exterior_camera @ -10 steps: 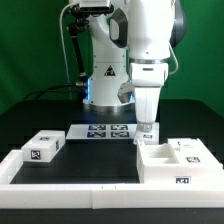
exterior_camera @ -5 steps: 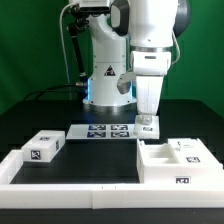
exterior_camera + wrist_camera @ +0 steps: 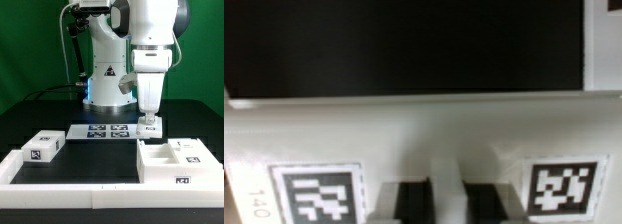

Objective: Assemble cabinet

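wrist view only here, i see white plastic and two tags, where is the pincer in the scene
Observer: The pincer hangs just behind the open cabinet box, on the exterior view's right.
Operator: any loose parts elsewhere
Observer: One tagged white panel lies apart on the exterior view's left.
Operator: what's between them
Observer: The marker board lies flat on the table, further back.
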Tool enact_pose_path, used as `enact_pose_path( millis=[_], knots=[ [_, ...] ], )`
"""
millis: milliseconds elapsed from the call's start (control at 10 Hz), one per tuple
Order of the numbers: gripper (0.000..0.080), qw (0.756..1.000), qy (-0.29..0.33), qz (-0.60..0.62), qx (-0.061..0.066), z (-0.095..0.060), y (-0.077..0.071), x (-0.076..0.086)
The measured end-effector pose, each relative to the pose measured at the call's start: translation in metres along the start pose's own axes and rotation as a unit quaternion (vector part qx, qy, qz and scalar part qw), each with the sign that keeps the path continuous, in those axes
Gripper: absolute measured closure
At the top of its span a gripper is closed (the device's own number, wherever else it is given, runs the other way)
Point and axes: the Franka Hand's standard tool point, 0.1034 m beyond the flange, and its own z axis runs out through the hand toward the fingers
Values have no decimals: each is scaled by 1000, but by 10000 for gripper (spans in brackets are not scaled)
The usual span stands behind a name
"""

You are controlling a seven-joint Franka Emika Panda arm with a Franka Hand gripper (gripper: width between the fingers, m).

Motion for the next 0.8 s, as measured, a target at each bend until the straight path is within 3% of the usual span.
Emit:
enact_pose_path(
  millis=[100,200,300,800],
  knots=[
    [731,999,20,2,-39,-3,3,11],
    [731,998,26,-1,-49,-3,2,15],
    [731,999,21,-2,-43,-3,6,12],
    [731,999,20,-8,-42,-1,24,5]
  ],
)
